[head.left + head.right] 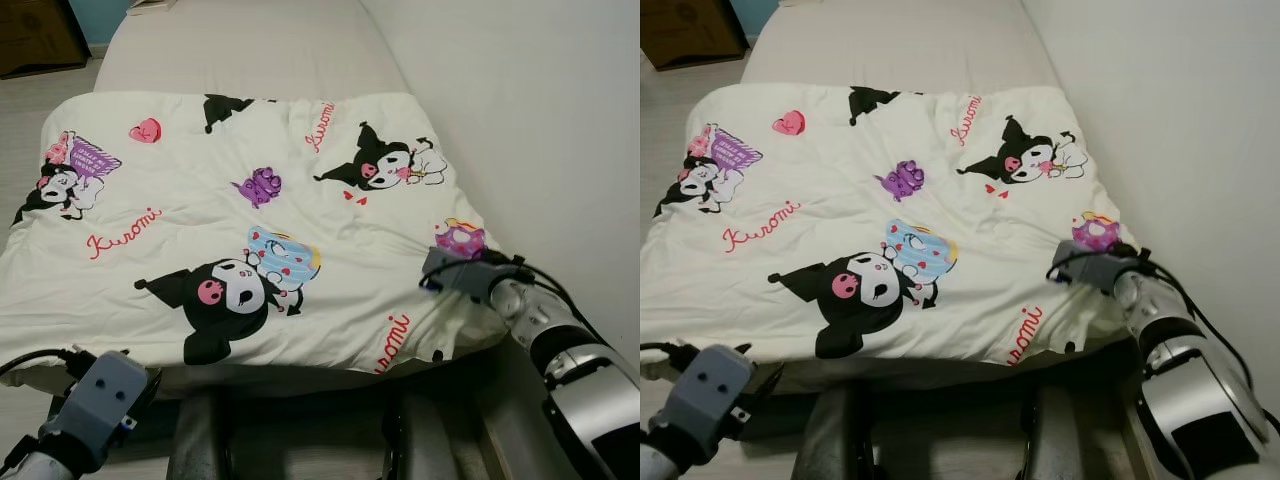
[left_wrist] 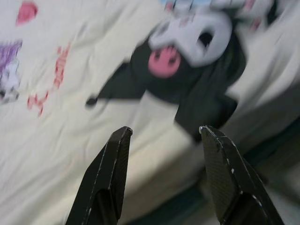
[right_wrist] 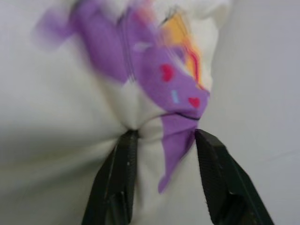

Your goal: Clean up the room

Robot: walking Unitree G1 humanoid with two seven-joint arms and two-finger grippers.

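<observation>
**Right gripper pinched the duvet's corner by the wall**

The right gripper (image 3: 161, 133) had its two fingers pressed into a gathered fold of the duvet (image 1: 230, 200) at the near corner beside the wall (image 1: 540, 110), the cloth bunched between them. The left gripper (image 2: 164, 131) hung parted and empty just off the near edge. The duvet lay spread over the bed (image 1: 250, 45), soft, limp and likely light; it would probably sag and slide, so corners looked the surest holds. The wall crowded the right arm; a dark cabinet (image 1: 35, 35) stood well away.
</observation>
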